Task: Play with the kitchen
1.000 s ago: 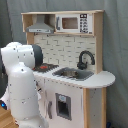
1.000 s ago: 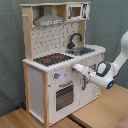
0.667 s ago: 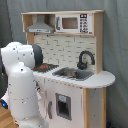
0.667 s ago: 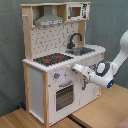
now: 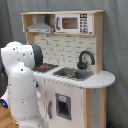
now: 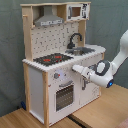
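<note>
Since a second ago: the arm has barely shifted; the gripper stays at the kitchen's front panel, perhaps a touch closer to it.

Kitchen: the kitchen stands tall on a wooden tabletop before a grey curtain, filling the middle of both exterior views.

Worktop: a black stovetop with red burners sits on the second exterior view's left, and the sink and black faucet are further to the second exterior view's right. A grey hood hangs above the burners beside a toy microwave.

Arm: it reaches in from the second exterior view's right, wrist level, so that the tip meets the front face just under the counter edge, right of the knobs and above the windowed oven door.

Pincer: seen side-on as one pale wedge against the panel; I cannot tell whether it is spread or pressed together, nor whether it touches the wood.

First exterior view: the arm's white body stands near on the first exterior view's left, hiding the stove's front and the tip itself.

Likely reason for the pose: a low, level approach suits working something on the front face, a knob or a door handle; which one cannot be made out.
</note>
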`<act>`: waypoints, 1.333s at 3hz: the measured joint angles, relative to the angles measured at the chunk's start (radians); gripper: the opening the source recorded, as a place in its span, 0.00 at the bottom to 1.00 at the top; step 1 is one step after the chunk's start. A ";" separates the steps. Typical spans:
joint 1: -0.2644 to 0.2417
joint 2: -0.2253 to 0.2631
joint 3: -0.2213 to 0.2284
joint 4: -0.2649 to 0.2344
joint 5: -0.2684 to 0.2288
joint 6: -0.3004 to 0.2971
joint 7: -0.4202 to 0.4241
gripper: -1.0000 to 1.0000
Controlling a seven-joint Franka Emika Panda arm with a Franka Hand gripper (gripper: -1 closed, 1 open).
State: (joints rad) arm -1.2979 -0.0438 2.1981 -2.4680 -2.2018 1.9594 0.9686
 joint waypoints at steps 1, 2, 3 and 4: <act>0.000 -0.001 0.000 -0.001 0.000 -0.002 -0.108 0.00; 0.000 -0.004 0.000 -0.002 0.000 -0.006 -0.234 0.00; 0.000 -0.006 0.001 -0.002 0.000 -0.010 -0.337 0.00; 0.000 -0.012 0.002 -0.003 0.000 -0.017 -0.457 0.00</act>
State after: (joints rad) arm -1.2975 -0.0562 2.1997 -2.4707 -2.2019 1.9428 0.5117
